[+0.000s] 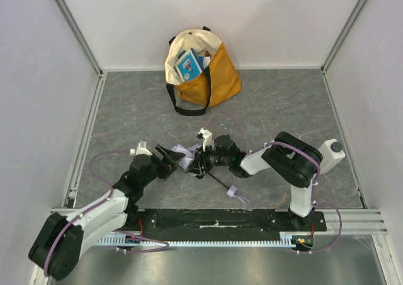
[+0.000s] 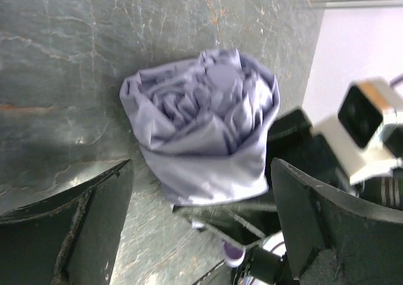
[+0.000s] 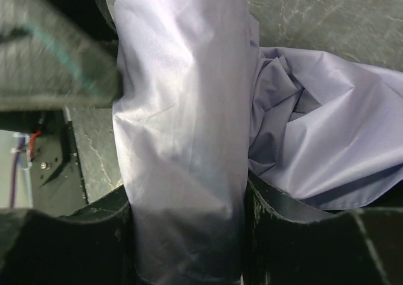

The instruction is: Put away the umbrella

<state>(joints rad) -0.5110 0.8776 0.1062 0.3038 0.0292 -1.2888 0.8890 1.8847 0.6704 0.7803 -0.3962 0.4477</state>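
The umbrella [image 1: 189,158] lies collapsed on the grey table between my two grippers, its pale lavender canopy bunched. Its slim black shaft [image 1: 220,180] runs toward the near edge and ends by the small lavender strap [image 1: 235,193]. My left gripper [image 1: 169,162] is at the canopy's left end. In the left wrist view the crumpled canopy [image 2: 201,124] sits just ahead of the open left gripper [image 2: 201,225], clear of both fingers, with a black finger of my right gripper below it. My right gripper [image 3: 186,234] is shut on a rolled fold of the canopy [image 3: 182,128].
A mustard-and-cream tote bag [image 1: 213,74] stands open at the back of the table with blue boxes [image 1: 189,63] inside and a black strap [image 1: 182,106] hanging in front. White walls with metal rails close in the left, right and back.
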